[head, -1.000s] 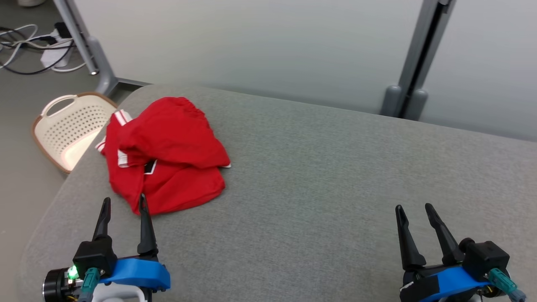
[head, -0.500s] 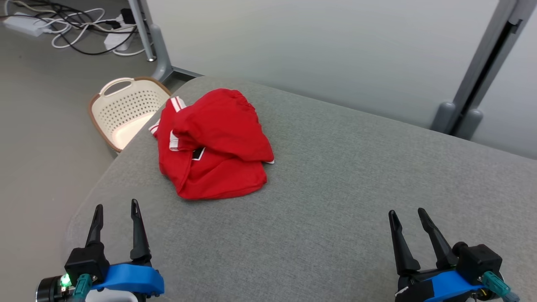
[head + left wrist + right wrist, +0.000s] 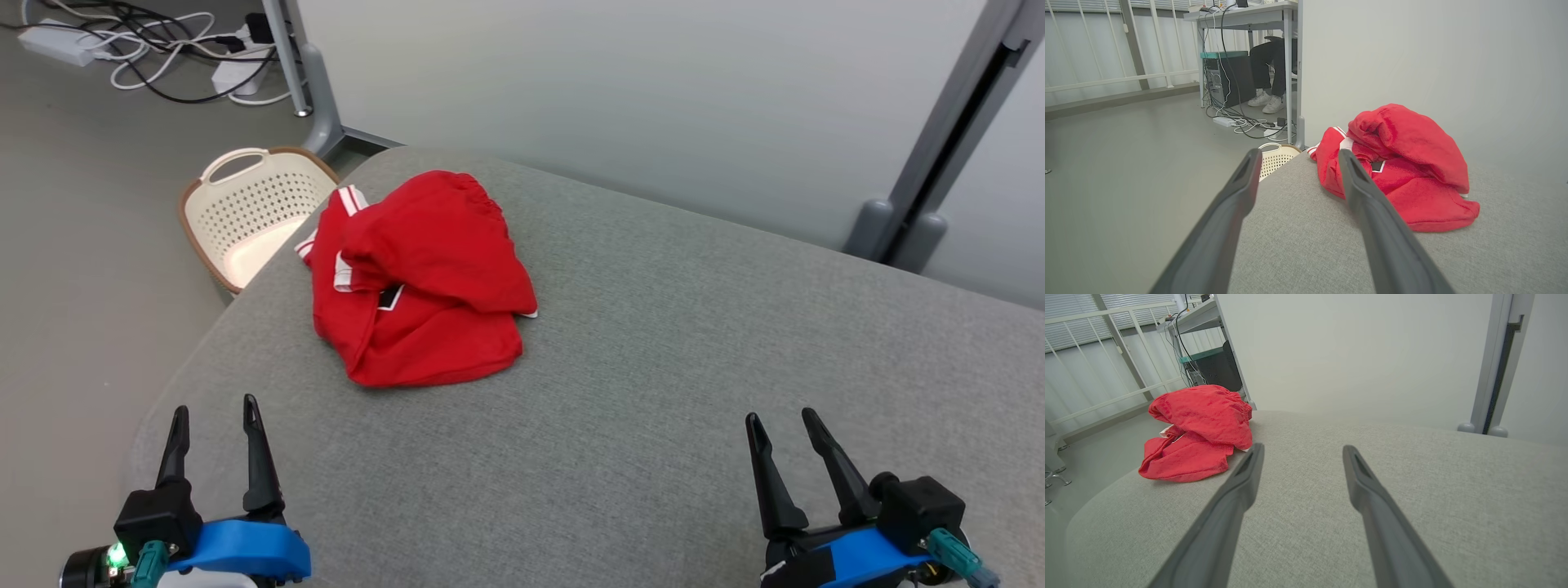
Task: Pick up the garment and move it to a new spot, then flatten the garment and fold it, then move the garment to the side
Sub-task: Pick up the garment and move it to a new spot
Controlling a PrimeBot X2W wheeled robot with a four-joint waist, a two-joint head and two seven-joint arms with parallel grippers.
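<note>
Head view: a likely limp garment [image 3: 424, 282] is lying bunched at the surface's [image 3: 653, 384] left edge, offering pinchable folds. Both jaws are gaping.

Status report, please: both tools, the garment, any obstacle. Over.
Left tool open, empty. Right tool open, empty. Red garment crumpled on grey cushion, far left, untouched. Nothing between tools and garment; basket on floor beside cushion.

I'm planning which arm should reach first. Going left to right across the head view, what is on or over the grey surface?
the left gripper, open → the crumpled red garment → the right gripper, open
</note>
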